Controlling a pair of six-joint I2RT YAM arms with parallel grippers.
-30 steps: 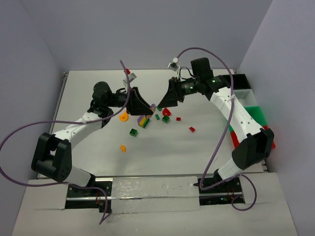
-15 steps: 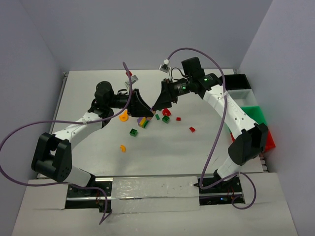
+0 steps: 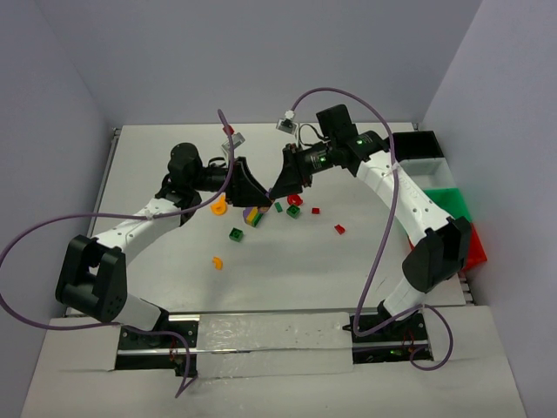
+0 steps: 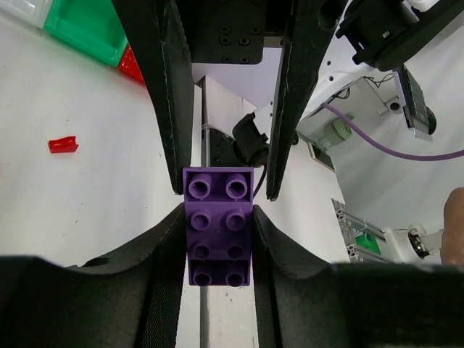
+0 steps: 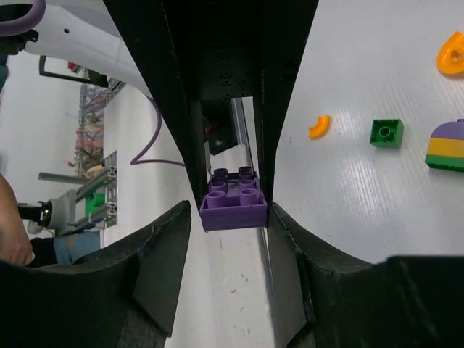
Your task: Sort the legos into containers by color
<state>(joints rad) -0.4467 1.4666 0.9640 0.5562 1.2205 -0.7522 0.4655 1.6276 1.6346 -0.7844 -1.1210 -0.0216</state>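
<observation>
My left gripper (image 4: 217, 217) is shut on a purple lego brick (image 4: 217, 225) and holds it above the table centre (image 3: 271, 189). My right gripper (image 5: 230, 210) is open and faces it, its fingers on either side of the brick's far end (image 5: 233, 199); one finger touches the brick and the other stands apart. A stacked purple-yellow-green block (image 3: 254, 214), a green brick (image 3: 236, 233), orange pieces (image 3: 218, 207) and small red pieces (image 3: 339, 229) lie on the table. The black (image 3: 416, 133), white (image 3: 419, 162), green (image 3: 457, 205) and red (image 3: 477, 252) bins line the right edge.
Both arms meet over the middle of the table, with purple cables looping above them. More small red and green pieces (image 3: 294, 205) lie just under the right gripper. An orange curved piece (image 3: 217, 261) lies alone nearer the front.
My right arm has swung left toward my left gripper, and its open fingers now stand around the purple brick. The left arm has hardly moved.
</observation>
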